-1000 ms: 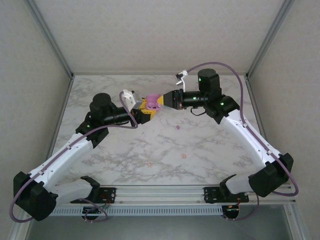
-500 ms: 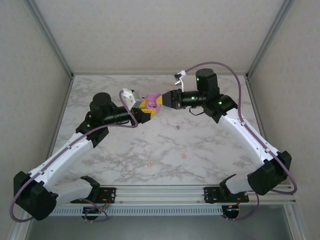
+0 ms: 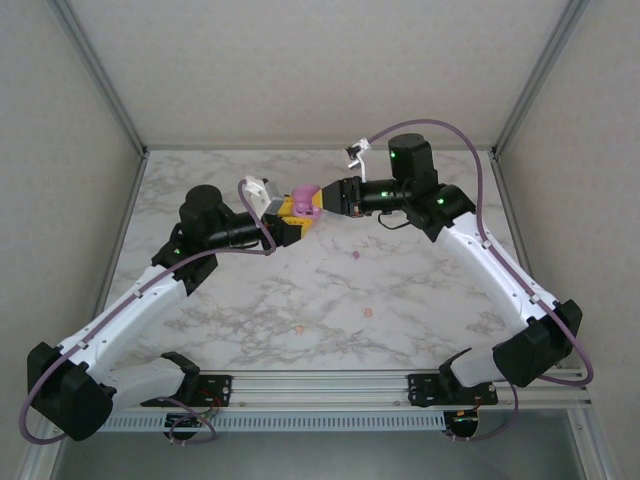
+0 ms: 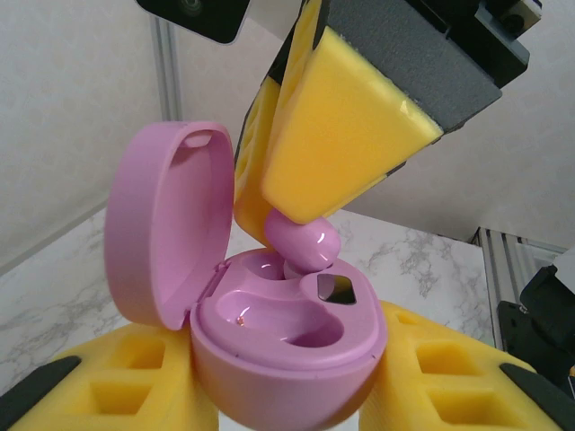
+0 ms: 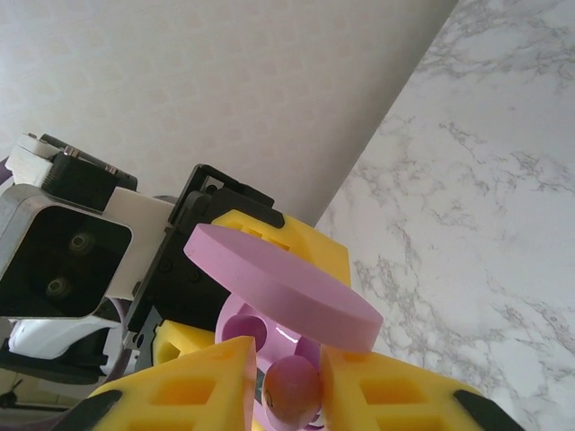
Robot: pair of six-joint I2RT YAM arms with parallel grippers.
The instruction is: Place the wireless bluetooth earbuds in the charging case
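My left gripper (image 3: 293, 216) is shut on the purple charging case (image 4: 287, 350) and holds it above the table with its lid (image 4: 166, 224) swung open. A purple earbud (image 4: 304, 242) stands with its stem in the case's far socket, while the near socket (image 4: 296, 323) is bare. My right gripper (image 3: 322, 198) comes in from the right, its yellow fingers (image 4: 341, 135) right above the bud. In the right wrist view the earbud (image 5: 292, 388) sits between the pads of the right gripper (image 5: 286, 386). It touches the right pad, and a thin gap shows at the left pad.
Three tiny buds lie loose on the marble table (image 3: 200, 190): one pinkish (image 3: 355, 255) below the grippers, one orange (image 3: 367, 312) and one orange (image 3: 298, 328) nearer the front rail. Walls close the table at left, back and right.
The right gripper's jaws have parted slightly around the earbud, and the right arm has shifted a little left and down. The left arm and case have held still.
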